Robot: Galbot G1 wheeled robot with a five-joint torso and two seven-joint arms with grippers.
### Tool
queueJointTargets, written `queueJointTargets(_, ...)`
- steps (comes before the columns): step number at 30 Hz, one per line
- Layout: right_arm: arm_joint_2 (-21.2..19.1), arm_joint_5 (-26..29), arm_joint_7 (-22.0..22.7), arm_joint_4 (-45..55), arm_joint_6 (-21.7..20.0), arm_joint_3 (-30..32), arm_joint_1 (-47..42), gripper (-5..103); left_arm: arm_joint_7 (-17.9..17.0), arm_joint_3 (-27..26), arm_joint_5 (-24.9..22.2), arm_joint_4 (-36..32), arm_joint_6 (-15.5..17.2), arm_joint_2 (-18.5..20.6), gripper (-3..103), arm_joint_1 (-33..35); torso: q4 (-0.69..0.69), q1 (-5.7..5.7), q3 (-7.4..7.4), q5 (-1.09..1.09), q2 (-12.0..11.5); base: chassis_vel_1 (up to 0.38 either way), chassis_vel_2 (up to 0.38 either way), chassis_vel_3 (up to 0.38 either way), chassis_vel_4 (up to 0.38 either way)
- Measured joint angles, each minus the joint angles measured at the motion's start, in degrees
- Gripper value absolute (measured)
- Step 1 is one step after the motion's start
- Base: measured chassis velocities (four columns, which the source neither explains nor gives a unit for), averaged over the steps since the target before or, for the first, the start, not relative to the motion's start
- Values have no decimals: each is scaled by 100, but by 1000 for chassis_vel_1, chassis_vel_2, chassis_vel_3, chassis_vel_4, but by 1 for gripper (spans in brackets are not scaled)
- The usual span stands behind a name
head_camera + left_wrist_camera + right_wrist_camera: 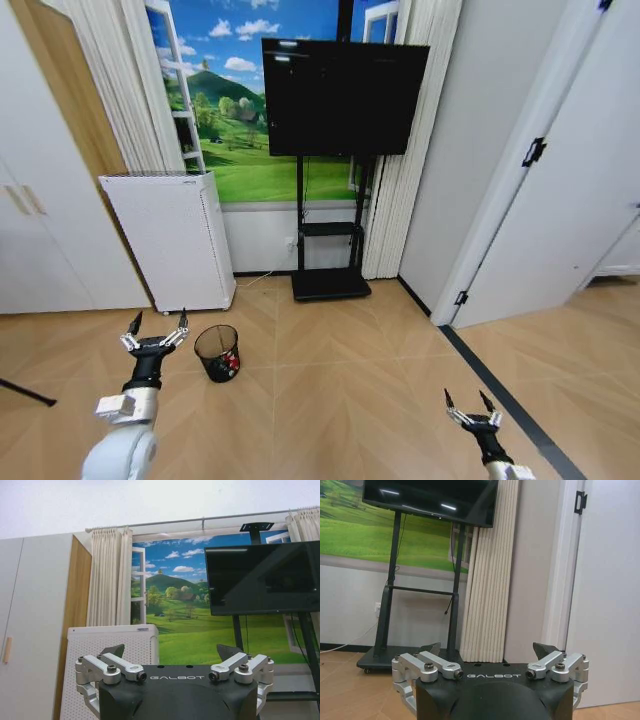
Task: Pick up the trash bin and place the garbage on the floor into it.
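trash bin [217,352] upright on floor [330,400] by white air purifier [170,240], red scraps inside in head view, left gripper [155,328] open just beside it, right gripper [473,404] open, well apart, wrist views catch TV [262,577] and curtains [487,575]

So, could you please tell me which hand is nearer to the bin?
The left. The left hand hangs open just beside the bin, toward the robot's left. The right hand is open, far off across the floor.
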Motion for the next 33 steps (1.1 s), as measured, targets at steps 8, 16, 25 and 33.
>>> queueJointTargets(8,10,10,-38,-57,120,-2,34,100,43,-11,-2,14,-42,-10,100,15,3,-5,-4,-11,1,333,-339,-318,330)
queueJointTargets(16,21,-254,-28,-83,114,86,13,100,85,-19,-4,46,-81,-27,100,25,2,-1,-2,-5,-4,70,-51,-90,85)
queueJointTargets(25,31,-47,-55,-106,234,50,34,100,126,-29,11,69,-111,-27,100,23,3,0,-2,-6,-6,55,94,-33,-85)
queueJointTargets(33,33,-275,-68,-149,187,84,37,100,138,-27,18,96,-125,-19,100,4,1,-3,-4,-7,-5,105,43,-112,-44)
